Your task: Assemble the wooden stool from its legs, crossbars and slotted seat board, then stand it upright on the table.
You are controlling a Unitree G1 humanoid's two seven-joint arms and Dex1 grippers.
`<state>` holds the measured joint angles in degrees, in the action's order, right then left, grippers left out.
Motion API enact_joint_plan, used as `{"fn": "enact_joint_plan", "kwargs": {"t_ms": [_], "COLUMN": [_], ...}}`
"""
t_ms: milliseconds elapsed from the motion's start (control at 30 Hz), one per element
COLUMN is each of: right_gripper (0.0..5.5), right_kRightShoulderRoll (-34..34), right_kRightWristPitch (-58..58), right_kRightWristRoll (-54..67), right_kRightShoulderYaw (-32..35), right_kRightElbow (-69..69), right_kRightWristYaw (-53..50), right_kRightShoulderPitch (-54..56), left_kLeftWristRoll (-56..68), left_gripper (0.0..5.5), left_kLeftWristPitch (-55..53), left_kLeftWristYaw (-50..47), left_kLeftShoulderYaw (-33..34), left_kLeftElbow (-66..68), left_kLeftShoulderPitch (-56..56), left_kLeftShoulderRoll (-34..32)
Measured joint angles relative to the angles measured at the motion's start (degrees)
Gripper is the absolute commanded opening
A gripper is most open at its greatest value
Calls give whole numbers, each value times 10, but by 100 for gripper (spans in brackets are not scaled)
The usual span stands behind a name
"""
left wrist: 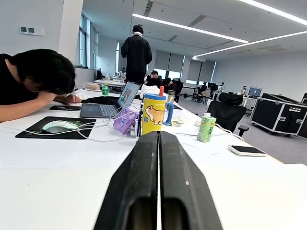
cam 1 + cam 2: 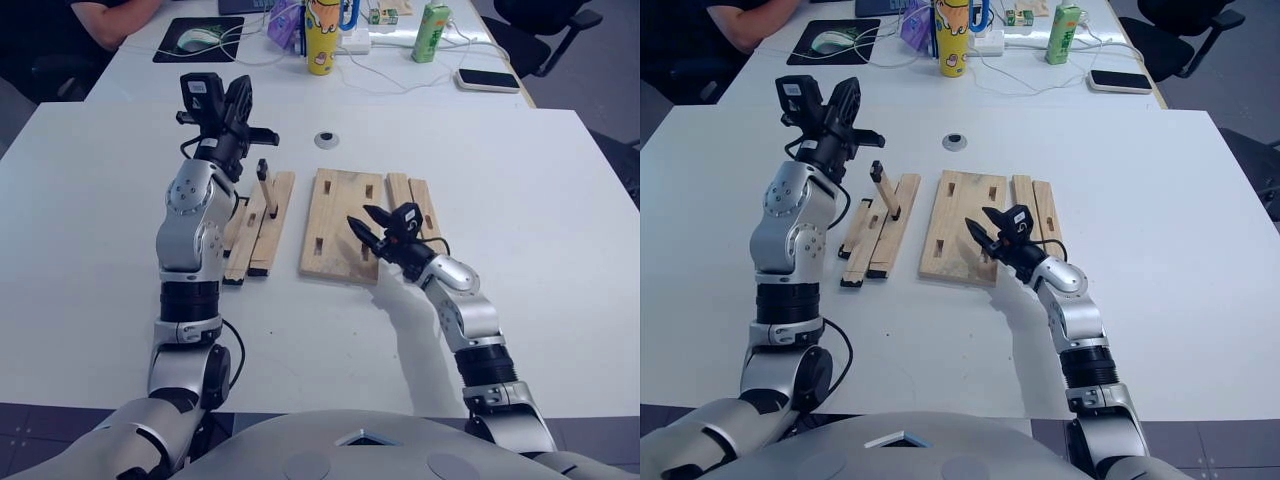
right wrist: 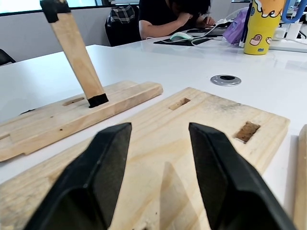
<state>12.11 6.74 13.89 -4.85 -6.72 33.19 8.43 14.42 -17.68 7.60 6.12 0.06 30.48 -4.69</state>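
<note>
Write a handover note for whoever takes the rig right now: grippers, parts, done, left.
Left gripper: jaws shut, empty, raised above the far left of the table.
Right gripper: jaws open, empty, low over the near right part of the seat board.
Parts: the seat board lies flat mid-table. Left of it is a pile of slats, with one short stick standing tilted up from a slat. Right of it, two slats lie side by side.
Done: at most that one stick set in place.
Left: nearly all the joining, then standing the stool upright.
</note>
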Motion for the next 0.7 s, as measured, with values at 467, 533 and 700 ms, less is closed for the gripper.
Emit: {"fn": "enact_joint_plan", "kwargs": {"t_ms": [467, 533, 700], "right_gripper": [221, 221, 221], "right_kRightShoulderRoll": [-6, -8, -9], "right_kRightWristPitch": [-12, -12, -14], "right_kRightWristRoll": [-16, -17, -18], "right_kRightShoulderYaw": [-4, -5, -5], "right_kRightElbow": [-17, -19, -20], "right_kRightWristYaw": [-5, -5, -5], "right_kRightShoulderPitch": [12, 12, 12], "left_kLeftWristRoll": [-38, -44, -45], "left_gripper": [2, 2, 2], "left_kLeftWristPitch": [95, 115, 143], "left_kLeftWristYaw": [8, 2, 1], "left_kLeftShoulderYaw": [-27, -25, -21], "left_kLeftElbow": [55, 44, 39], "left_kLeftShoulderPitch": [54, 66, 74], "left_kLeftShoulderRoll": [7, 6, 5]}}
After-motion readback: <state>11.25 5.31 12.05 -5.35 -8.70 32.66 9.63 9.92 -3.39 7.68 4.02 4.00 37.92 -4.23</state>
